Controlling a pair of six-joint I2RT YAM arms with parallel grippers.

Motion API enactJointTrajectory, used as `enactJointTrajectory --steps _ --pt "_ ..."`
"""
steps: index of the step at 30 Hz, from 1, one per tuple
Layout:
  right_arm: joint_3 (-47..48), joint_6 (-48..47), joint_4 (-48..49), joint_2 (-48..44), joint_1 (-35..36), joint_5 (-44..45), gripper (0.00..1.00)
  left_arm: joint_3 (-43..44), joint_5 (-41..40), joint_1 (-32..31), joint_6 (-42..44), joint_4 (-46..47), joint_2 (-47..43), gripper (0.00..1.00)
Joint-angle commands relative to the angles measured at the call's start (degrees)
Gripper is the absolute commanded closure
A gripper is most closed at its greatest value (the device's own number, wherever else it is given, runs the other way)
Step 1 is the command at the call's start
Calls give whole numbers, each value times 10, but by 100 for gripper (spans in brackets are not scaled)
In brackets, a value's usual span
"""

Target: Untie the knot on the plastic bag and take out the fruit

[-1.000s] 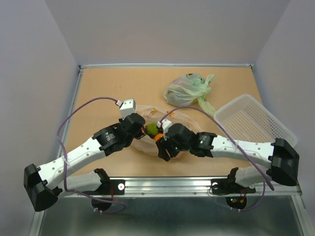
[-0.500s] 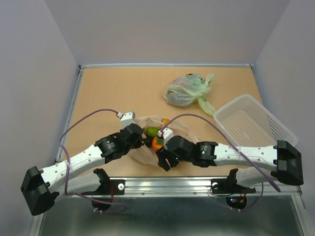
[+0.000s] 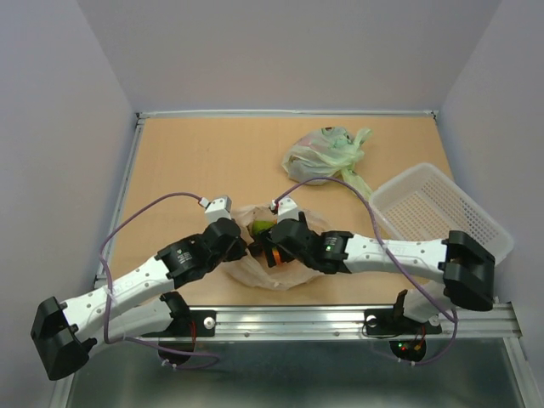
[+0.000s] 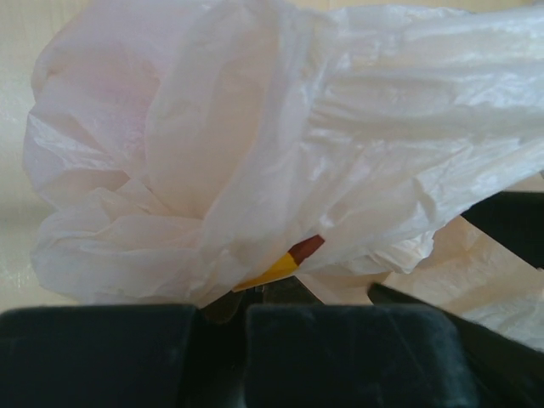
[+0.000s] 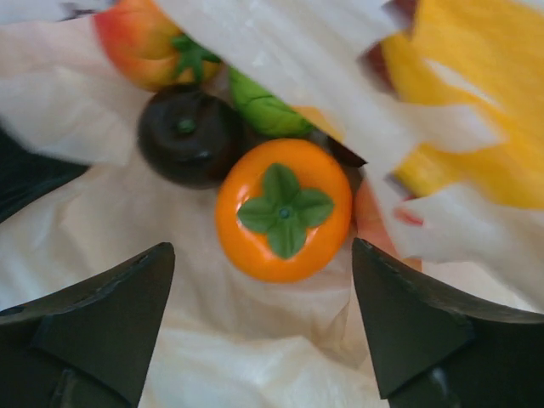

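The white plastic bag (image 3: 274, 265) lies crumpled at the near middle of the table, its mouth open; no knot shows. My left gripper (image 3: 243, 246) is shut on a fold of the bag (image 4: 255, 153), which fills the left wrist view above its fingers (image 4: 340, 348). My right gripper (image 3: 270, 246) is open inside the bag mouth. In the right wrist view its fingers (image 5: 110, 314) straddle an orange persimmon (image 5: 283, 210) without touching it. Behind it lie a dark round fruit (image 5: 187, 136), a green fruit (image 5: 268, 106) and a red-yellow fruit (image 5: 149, 47).
A tied pale green bag (image 3: 323, 157) lies at the back right. A white mesh basket (image 3: 438, 212) stands at the right edge. A yellow printed patch of the bag (image 5: 476, 110) hangs over the right finger. Raised rails border the table.
My right gripper has moved forward into the bag mouth, over the fruit. The left arm shifted slightly and the bag has bunched up between the grippers.
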Motion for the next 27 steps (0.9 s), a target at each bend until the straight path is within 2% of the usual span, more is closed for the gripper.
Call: enactJointTrajectory --steps 1,7,12,16,17,18,19,22,27 --pt "54 -4 15 47 -15 27 8 -16 13 -1 2 3 -12 100" --pt "56 -4 30 127 -40 25 4 -15 17 -1 2 2 -12 100" --pt "48 -15 52 154 -45 6 8 -13 16 -1 4 1 -15 100" --pt "45 -24 61 157 -46 -18 25 -13 11 -1 5 -1 -13 100" --pt "45 -25 61 146 -45 -21 37 -13 9 -1 4 -2 -14 100" --pt "46 -27 60 138 -45 -27 44 -11 8 0 3 -2 -14 100" --pt "46 -30 60 128 -45 -29 57 -10 2 -1 2 -2 -12 100" --pt "46 -43 60 84 -45 -37 64 -5 -10 -1 5 4 -8 100" --pt "50 -74 56 7 -45 -35 67 19 -41 5 28 6 13 100"
